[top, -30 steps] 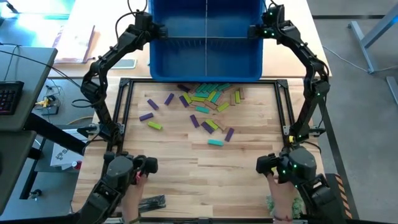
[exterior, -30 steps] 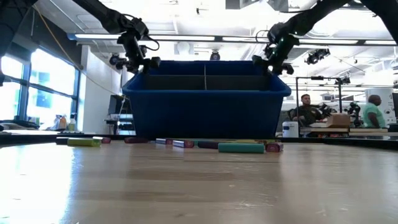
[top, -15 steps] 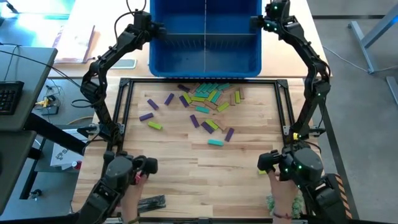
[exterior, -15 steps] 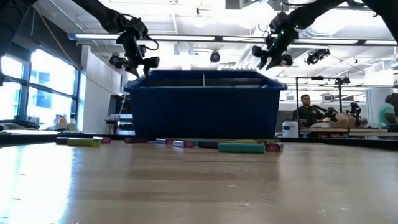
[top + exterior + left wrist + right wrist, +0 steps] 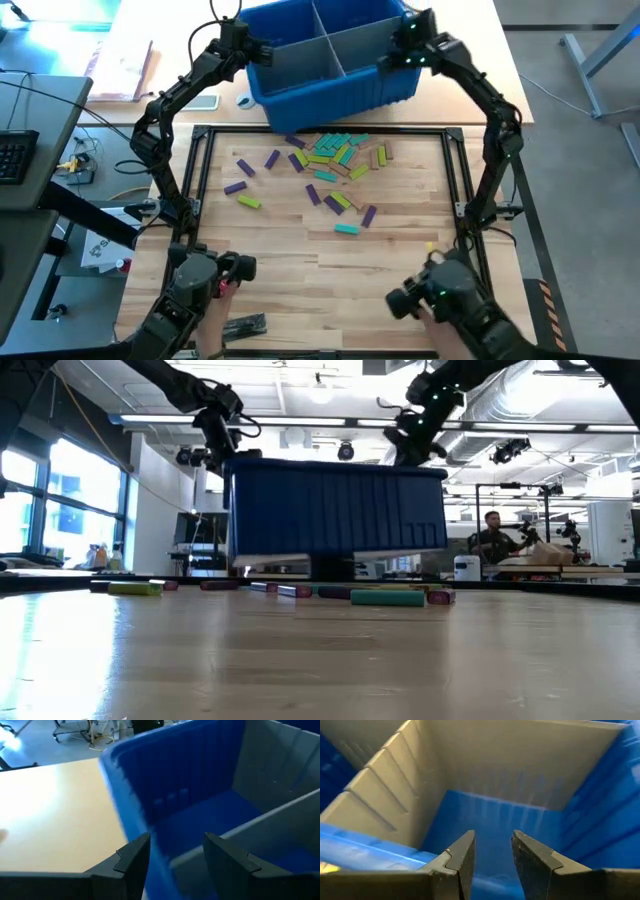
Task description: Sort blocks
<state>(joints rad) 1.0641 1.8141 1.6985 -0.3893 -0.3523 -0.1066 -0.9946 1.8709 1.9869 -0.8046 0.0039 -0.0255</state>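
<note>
- The step in hand, as I judge it, is placing the blue bin, not yet sorting. It is held crooked in the air at the far edge of the bench, and in the low view its whole underside is clear of the bench.
- The blocks all lie loose on the bench, just in front of the bin. Most are in a dense heap, and some purple, lime and teal ones are scattered nearer to me. I see none inside the compartments.
- My left jaws are at the bin's left corner. They stand clearly apart, with the blue wall running between them. I cannot tell if they touch it.
- My right jaws are at the bin's right rim. They are only narrowly apart and seem clamped on the wall there, looking down into an empty compartment beside a grey divider.
- The next move calls for setting the bin flat and square, releasing it, and then bringing one arm down to a single outlying block, such as the teal block.
</note>
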